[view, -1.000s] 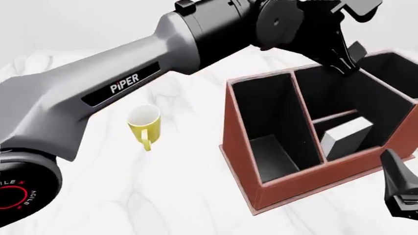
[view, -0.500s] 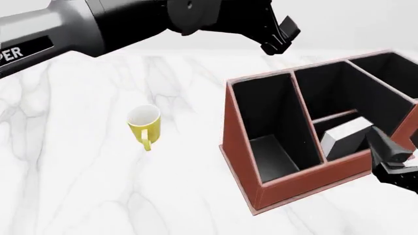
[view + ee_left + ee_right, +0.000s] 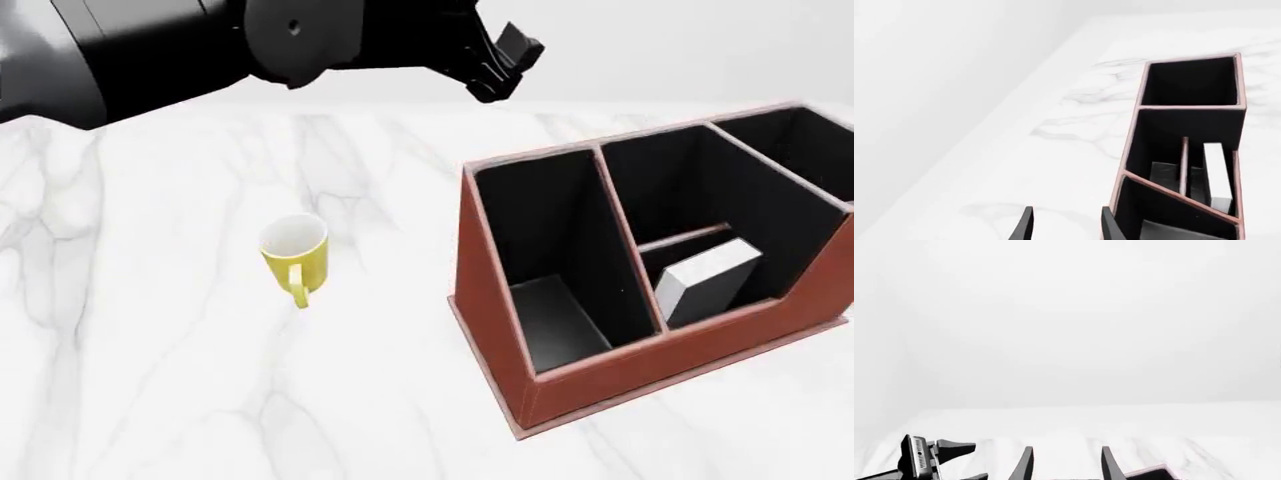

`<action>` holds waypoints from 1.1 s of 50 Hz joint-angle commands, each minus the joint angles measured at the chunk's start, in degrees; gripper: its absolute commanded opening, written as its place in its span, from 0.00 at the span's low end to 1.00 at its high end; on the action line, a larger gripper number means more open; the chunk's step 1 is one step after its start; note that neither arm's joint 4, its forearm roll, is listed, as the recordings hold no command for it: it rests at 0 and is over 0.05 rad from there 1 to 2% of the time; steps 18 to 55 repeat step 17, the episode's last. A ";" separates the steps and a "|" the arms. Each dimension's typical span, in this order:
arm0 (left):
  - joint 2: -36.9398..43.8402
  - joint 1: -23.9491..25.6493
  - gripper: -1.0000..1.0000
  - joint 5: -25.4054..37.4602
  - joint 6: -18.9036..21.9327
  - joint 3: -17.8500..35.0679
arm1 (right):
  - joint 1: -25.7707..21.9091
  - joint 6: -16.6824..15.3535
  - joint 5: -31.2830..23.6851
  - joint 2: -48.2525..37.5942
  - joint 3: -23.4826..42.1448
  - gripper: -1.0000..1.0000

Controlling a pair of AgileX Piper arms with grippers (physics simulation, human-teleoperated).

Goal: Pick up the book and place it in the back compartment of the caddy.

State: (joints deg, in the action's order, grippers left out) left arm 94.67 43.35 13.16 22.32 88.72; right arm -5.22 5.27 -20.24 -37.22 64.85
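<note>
Your book [image 3: 707,278] sits inside the caddy [image 3: 587,375], in the small cell at the near right, just in front of the short divider that cuts the middle section in two. It leans rather than stands: its long axis tilts up toward about 2 o'clock in the front view, with the white page edges facing you and the black cover on the upper side. In the left wrist view the book [image 3: 1216,172] shows as a pale strip along the caddy's [image 3: 1187,107] outer wall, running lengthwise with the box.

The caddy lies at roughly 4 o'clock from the table centre, its long left cell nearest the yellow mug [image 3: 295,255]. The mug stands well apart from it at about 9 o'clock on the marble table [image 3: 200,380], handle toward you.

Your left arm reaches across the top of the front view from the left, held high above the table, with the left gripper [image 3: 497,62] at about 12 o'clock, clear of the caddy's rear left corner. Its fingers are spread with nothing between them, as the left wrist view shows [image 3: 1065,227].

Your right gripper [image 3: 1066,465] is out of the front view. Its own camera looks level over the far table edge, fingers parted and empty, and the left gripper [image 3: 927,456] appears off to one side.
</note>
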 commanded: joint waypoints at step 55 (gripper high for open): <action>-4.72 -0.97 1.00 -6.18 -1.57 -9.42 | 9.28 3.68 -30.26 11.80 29.52 1.00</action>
